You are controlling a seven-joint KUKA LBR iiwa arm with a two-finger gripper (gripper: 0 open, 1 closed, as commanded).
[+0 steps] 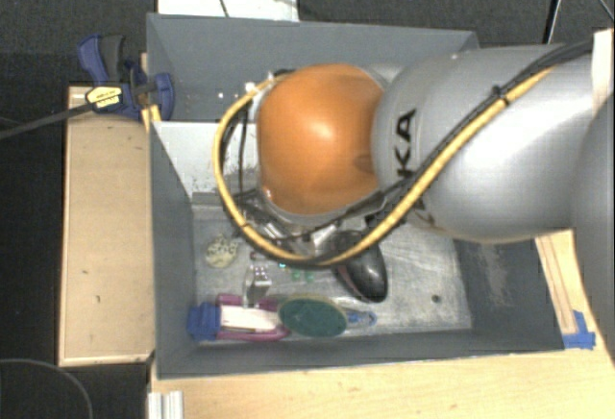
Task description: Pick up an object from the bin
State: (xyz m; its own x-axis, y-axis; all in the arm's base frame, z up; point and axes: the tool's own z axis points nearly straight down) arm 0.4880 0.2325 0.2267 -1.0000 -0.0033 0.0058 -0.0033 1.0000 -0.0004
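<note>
My gripper (258, 284) hangs low over the front left part of the bin floor, mostly hidden under the arm's orange cover. Just in front of it lies a brush-like thing (252, 320) with a blue end, a purple and white handle and a round dark green head (313, 318), stretched along the front wall. A small pale yellowish lump (221, 252) sits to the gripper's left. To its right rests a black oval thing (368, 274), partly under the arm.
The arm and its orange cover with looping yellow and black cables cover the bin's middle and back. Bare grey floor shows to the right of the black oval thing, toward the right wall.
</note>
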